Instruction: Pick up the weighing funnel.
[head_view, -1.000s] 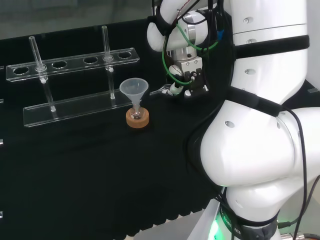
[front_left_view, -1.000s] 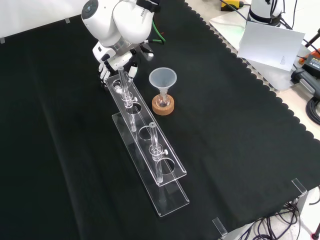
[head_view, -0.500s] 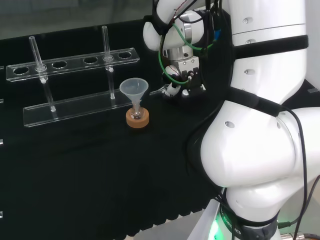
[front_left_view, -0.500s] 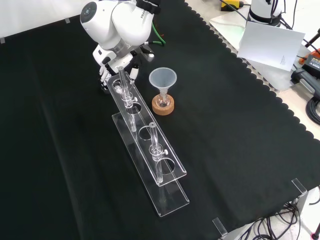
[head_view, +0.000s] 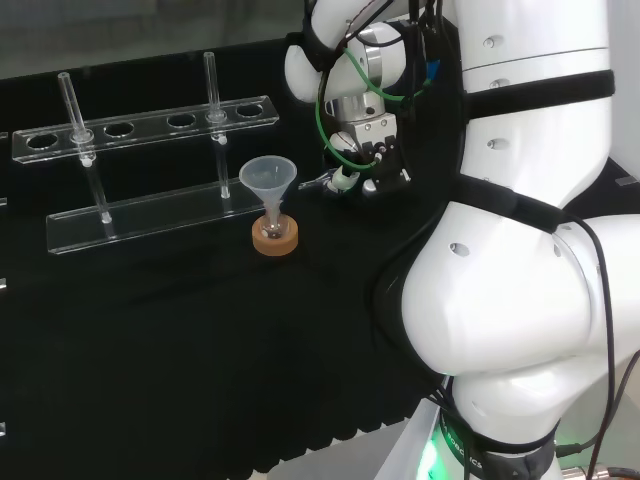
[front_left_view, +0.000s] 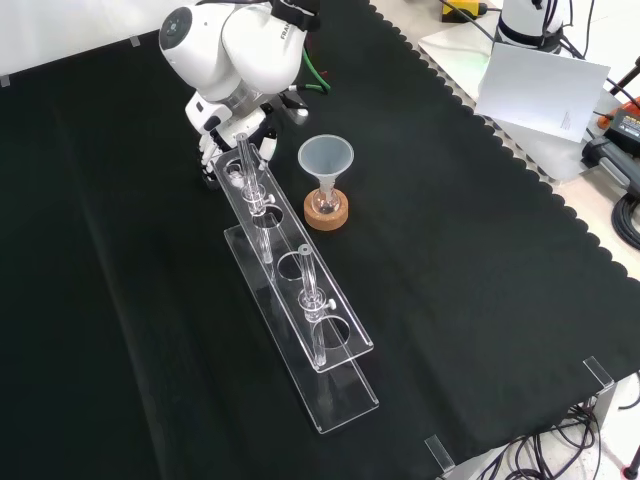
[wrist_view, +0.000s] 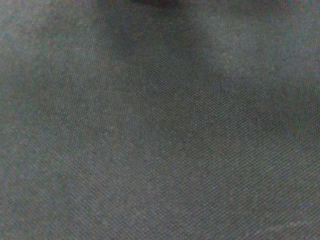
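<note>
My hand (head_view: 358, 165) hangs low over the black cloth, just to the right of the big funnel in the head view. From the front, the hand (front_left_view: 228, 128) sits at the far end of the clear rack, and its fingers (front_left_view: 211, 146) reach straight down toward the cloth, open and holding nothing I can see. A thin pale sliver (head_view: 316, 184) pokes out beside the hand toward the funnel. It also shows as a small pale piece (front_left_view: 297, 112), and I cannot tell whether it is the weighing funnel. The wrist view has bare cloth (wrist_view: 160, 130) very close.
The big funnel (head_view: 267, 180) stands in a small flask on a cork ring (head_view: 274, 238). A long clear tube rack (front_left_view: 290, 290) with two upright glass tubes (front_left_view: 252, 190) lies right by the hand. White arm links (head_view: 520, 260) stand at the head view's right.
In the head view the hand has crept a little to the left, toward the funnel. The funnel, flask and rack have not moved.
</note>
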